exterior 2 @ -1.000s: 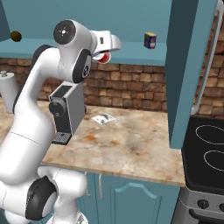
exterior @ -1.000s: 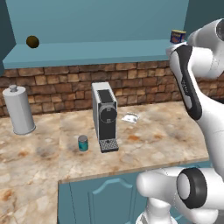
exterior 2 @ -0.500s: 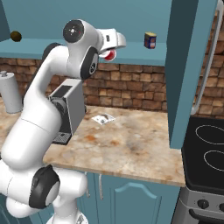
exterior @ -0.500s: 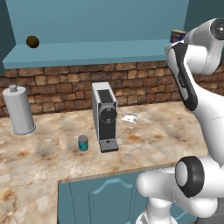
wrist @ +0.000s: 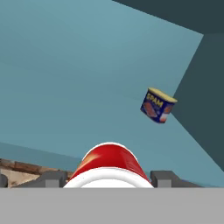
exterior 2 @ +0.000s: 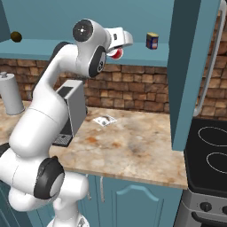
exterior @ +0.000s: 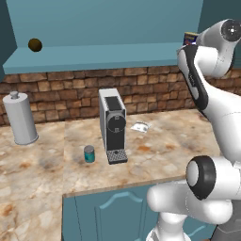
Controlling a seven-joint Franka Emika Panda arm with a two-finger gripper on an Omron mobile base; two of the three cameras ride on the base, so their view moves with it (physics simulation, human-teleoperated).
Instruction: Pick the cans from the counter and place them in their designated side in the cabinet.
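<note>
I have the red can (wrist: 109, 164) clamped between the two fingertips of the gripper (wrist: 109, 178), the jaws partly closed against its sides; in the hand view its red body and white band sit right between the dark tips, and from the right base view the same can (exterior 2: 117, 52) pokes out beneath the white hand, raised to the front edge of the cabinet (exterior 2: 133, 17) shelf. The teal can (exterior: 89, 154) stands upright on the counter (exterior: 37, 174), just left of the drip tray of the grey coffee machine (exterior: 112, 124) and apart from it. On the shelf board, further right of my gripper, stands the dark blue Spam can (exterior 2: 152, 41) with its orange label; the hand view shows it (wrist: 157, 105) ahead and to the right, near the cabinet's darker side wall. A small brown round object (exterior: 35, 44) rests at the far left end of the shelf. On the counter, a grey lidded canister (exterior: 19, 118) stands against the brick backsplash (exterior: 61, 92) at the left, and a small white packet (exterior: 140, 126) lies right of the coffee machine. A black stovetop (exterior 2: 212, 155) sits beyond the counter's right end.
</note>
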